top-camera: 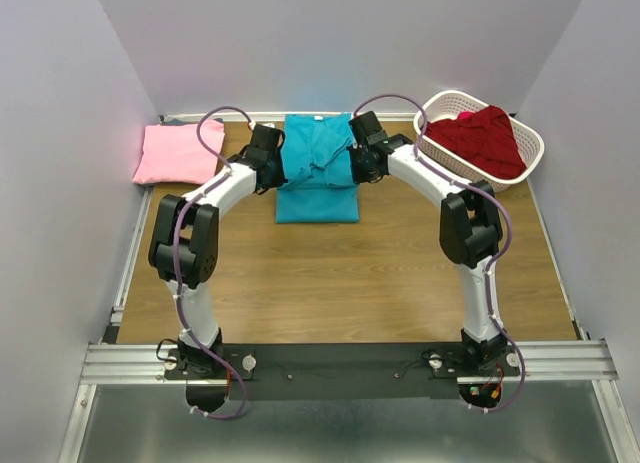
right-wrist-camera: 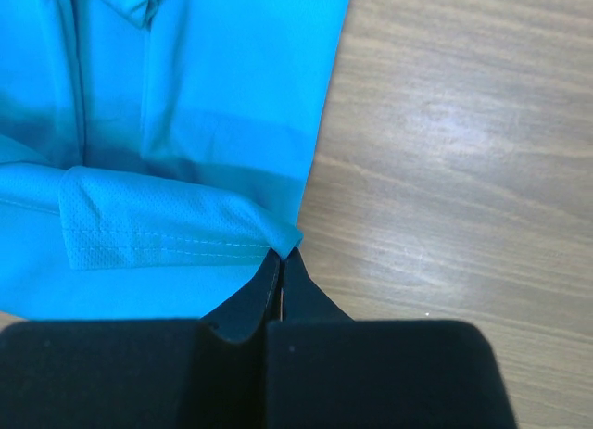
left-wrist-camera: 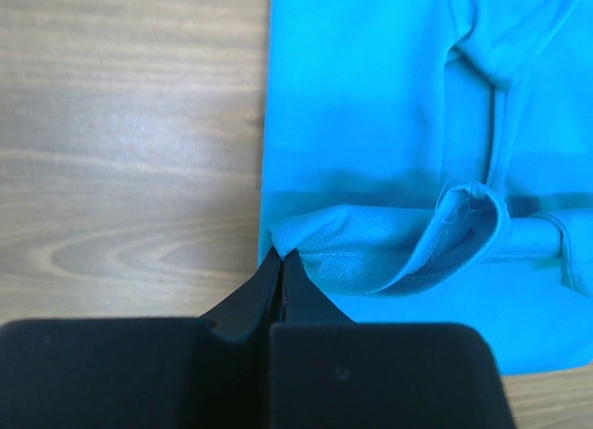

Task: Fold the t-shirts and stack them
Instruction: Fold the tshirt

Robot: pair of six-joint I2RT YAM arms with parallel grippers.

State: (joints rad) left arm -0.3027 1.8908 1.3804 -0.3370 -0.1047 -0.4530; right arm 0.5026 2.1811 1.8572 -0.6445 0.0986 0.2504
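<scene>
Three t-shirts | teal t-shirt (top-camera: pixel 318 173) half-folded, mid far edge of table (top-camera: pixel 330 273); left gripper (left-wrist-camera: pixel 281 259) and right gripper (right-wrist-camera: pixel 283 256) each clamp a side fold | pink t-shirt (top-camera: pixel 178 153) folded, far-left corner | dark red t-shirt (top-camera: pixel 482 141) crumpled in basket (top-camera: pixel 538 143), far-right corner

Middle t-shirt (top-camera: pixel 317 173) lies between left t-shirt (top-camera: pixel 178 153) and basket (top-camera: pixel 533 151) holding third t-shirt (top-camera: pixel 480 141)

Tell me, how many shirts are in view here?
3. A teal shirt lies in the middle, a pink shirt sits folded at the far left, and a red shirt is heaped in the basket at the far right. Others may be hidden beneath it.
</scene>
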